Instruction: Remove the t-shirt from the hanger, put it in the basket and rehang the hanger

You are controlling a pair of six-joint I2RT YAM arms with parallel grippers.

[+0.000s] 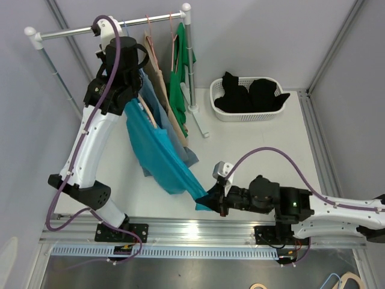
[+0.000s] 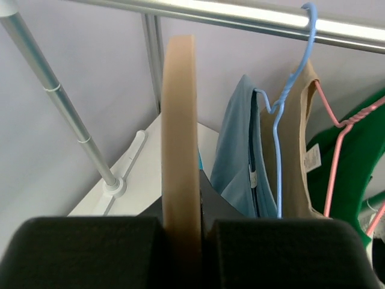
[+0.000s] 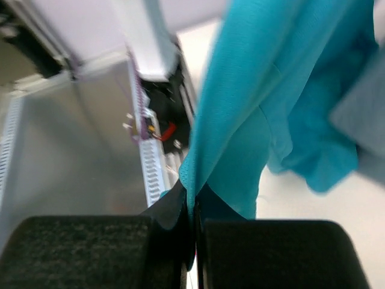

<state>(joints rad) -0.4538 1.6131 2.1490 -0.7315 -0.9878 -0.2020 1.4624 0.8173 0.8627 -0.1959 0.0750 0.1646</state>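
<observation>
A teal t-shirt (image 1: 159, 150) hangs from a tan wooden hanger (image 1: 147, 112) held out in front of the clothes rack. My left gripper (image 1: 133, 96) is shut on that hanger; in the left wrist view the hanger (image 2: 180, 138) rises straight up from between the jaws of the left gripper (image 2: 182, 224). The shirt stretches down and to the right toward the table's near edge. There my right gripper (image 1: 212, 200) is shut on its lower edge. In the right wrist view the teal t-shirt (image 3: 252, 108) is pinched at a fold between the jaws of the right gripper (image 3: 194, 208).
On the rack rail (image 1: 72, 31) hang a tan garment (image 1: 157, 78), a green one (image 1: 180, 78) and a light blue one (image 1: 183, 147). A blue wire hanger (image 2: 278, 114) and a pink hanger (image 2: 335, 150) sit on the rail. A white basket (image 1: 219, 111) of black clothes stands at the back right.
</observation>
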